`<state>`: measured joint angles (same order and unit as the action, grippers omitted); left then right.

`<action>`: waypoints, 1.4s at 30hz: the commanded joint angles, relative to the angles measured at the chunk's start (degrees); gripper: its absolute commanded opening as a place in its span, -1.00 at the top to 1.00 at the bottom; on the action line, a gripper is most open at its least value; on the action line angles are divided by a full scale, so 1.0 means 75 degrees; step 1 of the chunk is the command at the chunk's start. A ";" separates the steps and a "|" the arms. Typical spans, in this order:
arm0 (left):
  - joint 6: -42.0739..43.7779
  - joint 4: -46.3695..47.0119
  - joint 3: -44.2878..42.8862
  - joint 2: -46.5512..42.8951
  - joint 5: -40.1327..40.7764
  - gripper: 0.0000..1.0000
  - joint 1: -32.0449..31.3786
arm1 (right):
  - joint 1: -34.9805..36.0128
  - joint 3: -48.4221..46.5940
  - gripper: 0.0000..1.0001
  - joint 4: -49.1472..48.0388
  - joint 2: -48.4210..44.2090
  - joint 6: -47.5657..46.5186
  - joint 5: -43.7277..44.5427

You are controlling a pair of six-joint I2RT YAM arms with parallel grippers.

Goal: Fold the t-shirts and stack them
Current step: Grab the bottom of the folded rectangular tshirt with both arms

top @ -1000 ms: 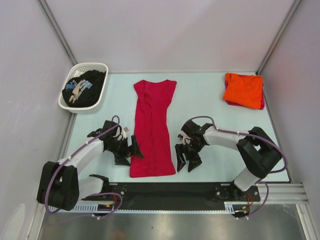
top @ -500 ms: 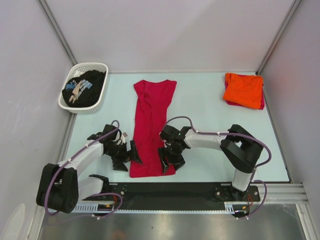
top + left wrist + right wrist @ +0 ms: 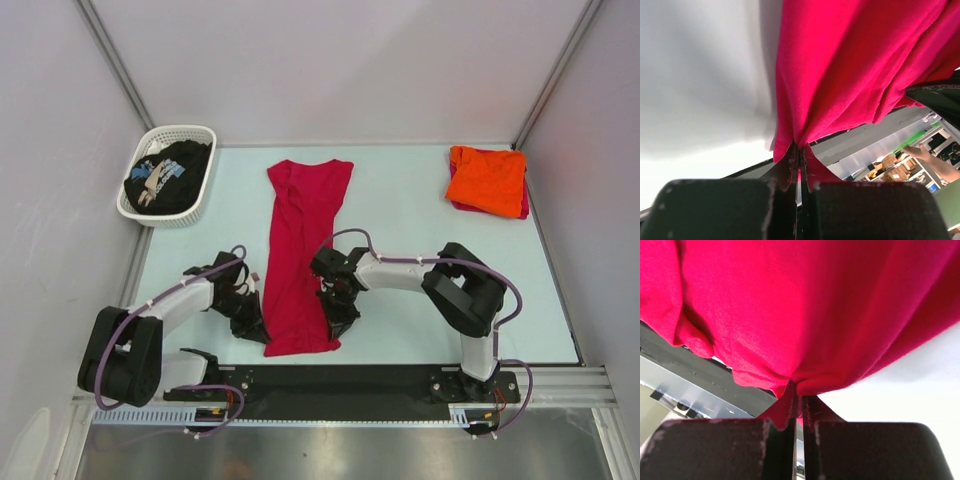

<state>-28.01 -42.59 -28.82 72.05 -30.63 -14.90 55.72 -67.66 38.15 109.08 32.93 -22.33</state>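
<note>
A crimson-red t-shirt (image 3: pixel 300 240) lies folded into a long strip down the middle of the table, neck end far. My left gripper (image 3: pixel 262 335) is shut on its near left edge, and cloth (image 3: pixel 855 65) bunches up from the closed jaws (image 3: pixel 800 152). My right gripper (image 3: pixel 338 322) is shut on the near right edge, with red cloth (image 3: pixel 805 305) pinched between its fingers (image 3: pixel 798 392). A folded orange t-shirt (image 3: pixel 487 180) rests at the far right. The black t-shirt (image 3: pixel 170 175) with pale print sits crumpled in the basket.
The white lattice basket (image 3: pixel 182 131) stands at the far left corner. A sliver of red cloth (image 3: pixel 523 205) shows under the orange shirt. The black base rail (image 3: pixel 330 380) runs along the near edge, just below the red shirt's hem.
Both arms moved to the red shirt's near corners, the right one sliding left a good way. Both grippers went from open to shut on the cloth.
</note>
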 commanded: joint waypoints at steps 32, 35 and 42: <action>-0.0167 -0.0146 -0.1396 -0.1289 -0.0767 -0.12 -0.1493 | -0.0117 -0.1795 -0.65 0.2964 -0.1629 -0.0066 0.3902; -0.0261 0.0158 -0.1489 -0.0774 -0.0638 -0.12 -0.2044 | -0.0445 -0.1760 -0.65 0.2917 -0.1735 -0.0148 0.4089; -0.0332 0.1048 -0.1817 0.1032 -0.0744 -0.13 -0.3310 | -0.1148 -0.1421 -0.64 0.2765 -0.2086 -0.0335 0.4008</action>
<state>-29.65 -40.25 -39.59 74.72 -34.37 -35.66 48.90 -79.70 59.20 97.06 31.38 5.85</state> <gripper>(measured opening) 0.567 0.823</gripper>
